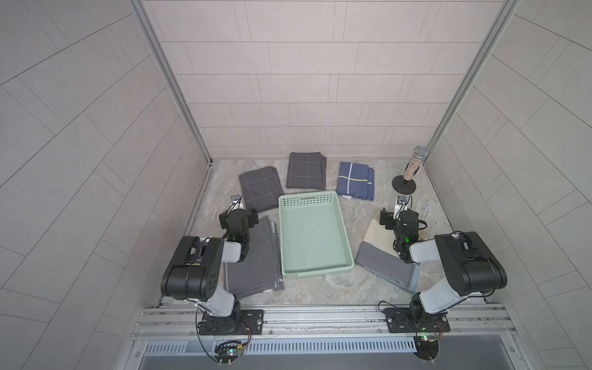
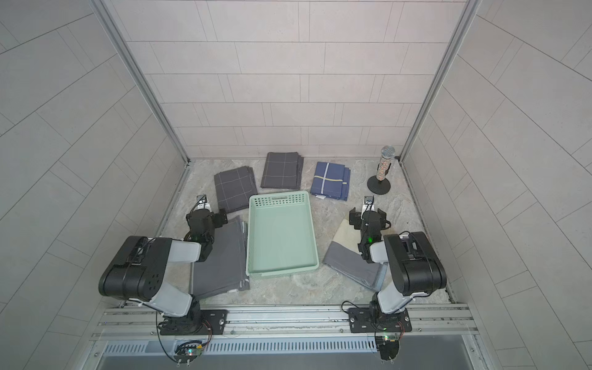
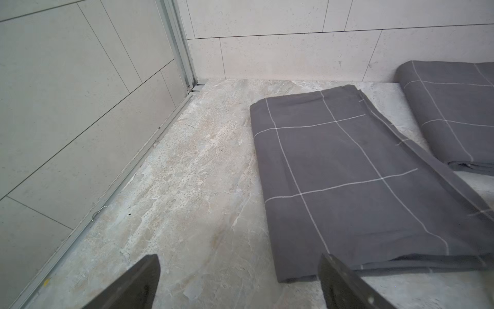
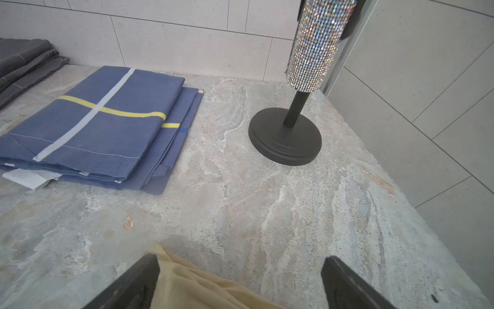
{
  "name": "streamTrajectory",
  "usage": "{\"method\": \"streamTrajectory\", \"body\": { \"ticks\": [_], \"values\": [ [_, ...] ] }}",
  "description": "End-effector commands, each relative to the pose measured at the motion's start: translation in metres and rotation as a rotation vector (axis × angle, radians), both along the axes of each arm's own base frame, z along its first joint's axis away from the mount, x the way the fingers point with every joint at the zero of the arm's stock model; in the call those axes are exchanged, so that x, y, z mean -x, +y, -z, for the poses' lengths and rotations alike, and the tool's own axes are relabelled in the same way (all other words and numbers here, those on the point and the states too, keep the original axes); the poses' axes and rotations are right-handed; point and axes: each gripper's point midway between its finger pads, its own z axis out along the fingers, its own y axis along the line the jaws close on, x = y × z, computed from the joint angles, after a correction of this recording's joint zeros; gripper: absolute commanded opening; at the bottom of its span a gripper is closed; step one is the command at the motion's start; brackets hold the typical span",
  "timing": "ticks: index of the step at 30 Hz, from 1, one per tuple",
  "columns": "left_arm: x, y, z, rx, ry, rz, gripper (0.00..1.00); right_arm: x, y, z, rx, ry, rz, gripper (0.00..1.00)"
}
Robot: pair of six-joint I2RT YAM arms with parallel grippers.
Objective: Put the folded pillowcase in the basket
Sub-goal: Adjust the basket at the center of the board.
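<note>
Pale tiled walls box in a marbled grey stone tabletop (image 1: 320,288). In both top views the shallow rectangular mint-green plastic basket (image 1: 307,201) sits dead centre, and it's empty! By my reading nothing is done yet; the whole job lies ahead.

Folded cloths ring the basket:
- A dark grey white-checked pillowcase (image 1: 259,189) lies near the back left corner.
- A second grey checked pillowcase (image 1: 306,170) is behind the basket.
- A blue pillowcase with yellow and white stripes (image 1: 355,181) is at the back right.
- A plain grey pillowcase (image 1: 253,259) lies just left of the basket.
- A grey-and-cream pillowcase (image 1: 381,259) lies near the right side.

Which one is the target, I cannot tell.

Both arms are folded, elbows back. The left gripper (image 1: 238,215) hangs over the far end of the plain grey pillowcase. The right gripper (image 1: 398,217) hangs over the cream end of the grey-and-cream one. A glittery silver microphone on a black round stand (image 1: 413,169) sits in the back right corner.

Over to the left wrist view. The fingers (image 3: 139,283) are spread wide with only bare stone between them, holding nothing. The dark grey white-checked pillowcase (image 3: 361,174) lies just ahead, its near corner by one finger.

Now the right wrist view. The fingers (image 4: 344,283) are released too, with the cream cloth (image 4: 200,289) lying loose between them, nearer one finger and not pinched. Ahead are the blue pillowcase (image 4: 101,125) and the microphone.
</note>
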Motion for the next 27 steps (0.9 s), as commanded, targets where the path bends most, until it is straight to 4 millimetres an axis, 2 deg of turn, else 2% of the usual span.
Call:
{"method": "streamTrajectory", "body": {
  "ticks": [1, 23, 25, 27],
  "values": [
    [-0.006, -0.009, -0.002, 0.006, -0.002, 0.062, 1.0, -0.005, -0.001, -0.009, -0.011, -0.026, 0.005, 1.0],
    [-0.006, -0.007, -0.002, 0.008, -0.001, 0.056, 1.0, -0.005, -0.003, -0.009, -0.025, -0.026, 0.003, 1.0],
    [-0.003, -0.007, -0.014, -0.003, -0.037, 0.054, 1.0, -0.006, -0.004, -0.014, -0.014, -0.026, 0.017, 1.0],
    [0.004, -0.002, -0.037, -0.015, -0.057, 0.007, 1.0, -0.005, -0.007, -0.029, 0.017, 0.009, 0.06, 1.0]
  ]
}}
